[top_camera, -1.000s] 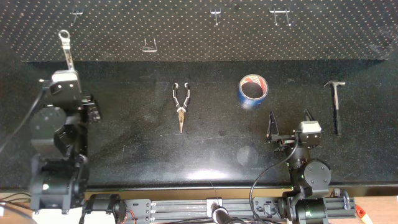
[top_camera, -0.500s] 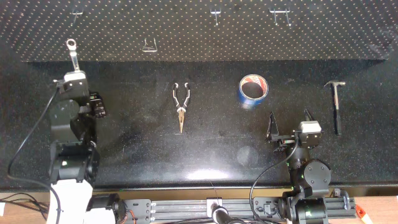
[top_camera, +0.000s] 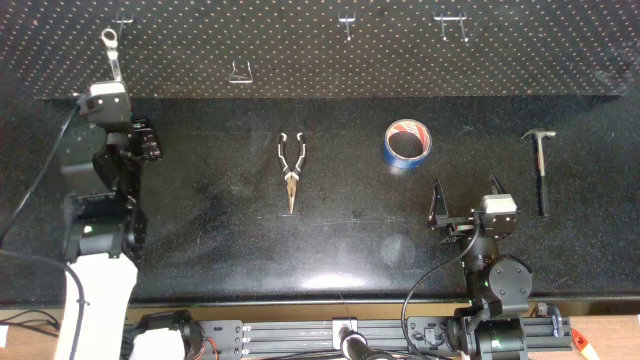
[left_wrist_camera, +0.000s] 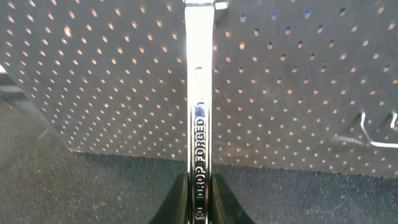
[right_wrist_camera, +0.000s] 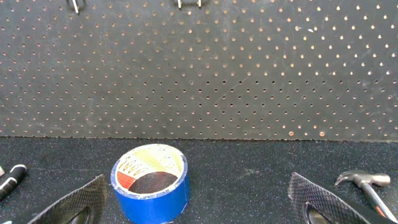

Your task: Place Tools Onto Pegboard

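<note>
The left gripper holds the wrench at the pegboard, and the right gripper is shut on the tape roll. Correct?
No. The right wrist view shows the right gripper open and empty, the tape roll standing free ahead of it. The left gripper does hold the wrench at the pegboard.

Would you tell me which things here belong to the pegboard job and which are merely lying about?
For the job:
- wrench, held in the left gripper
- pliers
- tape roll
- hammer
- pegboard and its hooks

Just there:
- base rail
- wooden table edge
- right gripper, open and holding nothing
</note>
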